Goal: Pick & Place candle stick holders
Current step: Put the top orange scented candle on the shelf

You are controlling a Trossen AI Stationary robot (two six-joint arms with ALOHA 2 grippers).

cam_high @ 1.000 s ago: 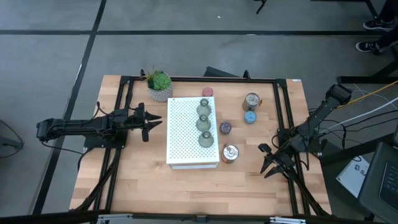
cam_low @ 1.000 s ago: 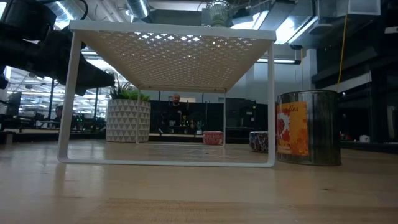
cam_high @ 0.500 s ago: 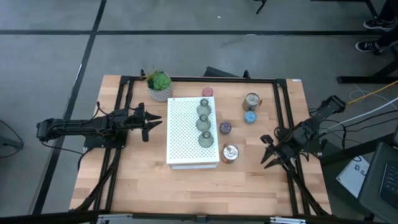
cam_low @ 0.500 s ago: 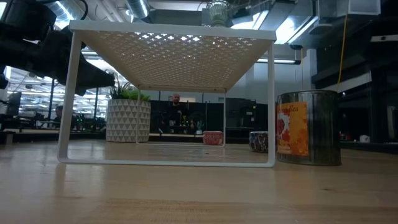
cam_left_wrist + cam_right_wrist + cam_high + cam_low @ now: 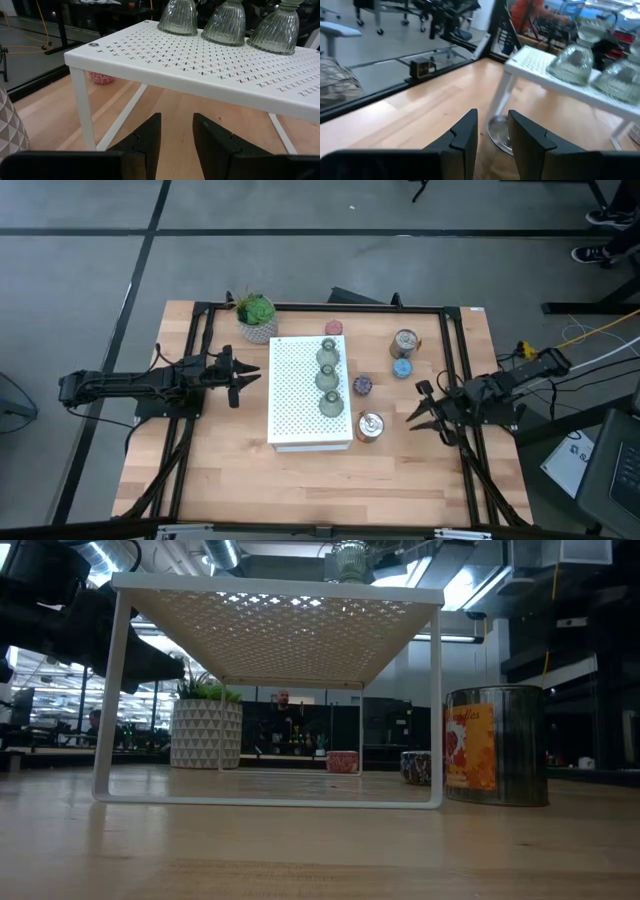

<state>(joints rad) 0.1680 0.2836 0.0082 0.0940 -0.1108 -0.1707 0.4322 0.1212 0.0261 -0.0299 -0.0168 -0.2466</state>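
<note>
Wooden table [image 5: 250, 480]: white rack [image 5: 308, 395] carries three green holders [image 5: 327, 378].

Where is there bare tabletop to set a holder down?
Bare wood spans the near strip in front of the white perforated shelf, and between the shelf and the left gripper. Crowded: the silver, purple and blue holders between the shelf and the right gripper.

Two slim black jointed arms [image 5: 130, 383], angular matte-black fingers [image 5: 145, 140] (stepped inner edges)
</note>
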